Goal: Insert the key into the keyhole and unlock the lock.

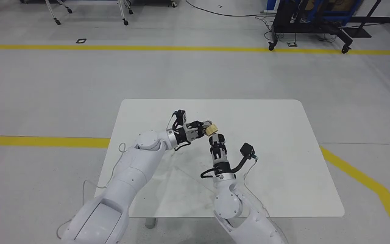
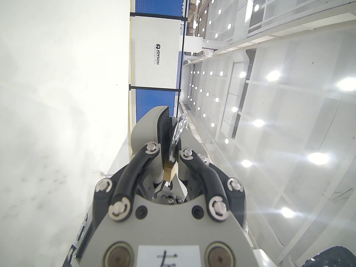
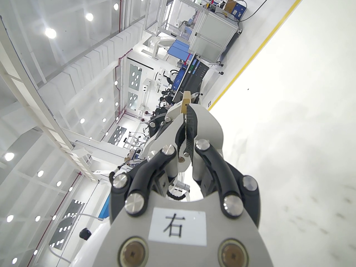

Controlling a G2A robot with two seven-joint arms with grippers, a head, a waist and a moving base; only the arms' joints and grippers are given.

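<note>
Above the white table (image 1: pixel 274 152), the left gripper (image 1: pixel 206 127) clamps the brass lock (image 2: pixel 170 171) aloft, steadying it, I'd guess, for the right gripper (image 1: pixel 214 139) just nearer, whose fingers (image 3: pixel 208 123) are pinched shut, apparently on the key hidden between them.

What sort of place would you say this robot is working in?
Most likely a factory hall or industrial robotics lab: yellow lines mark the floor, an aluminium-framed machine enclosure stands on it, and rows of lights hang from a high ceiling.
</note>
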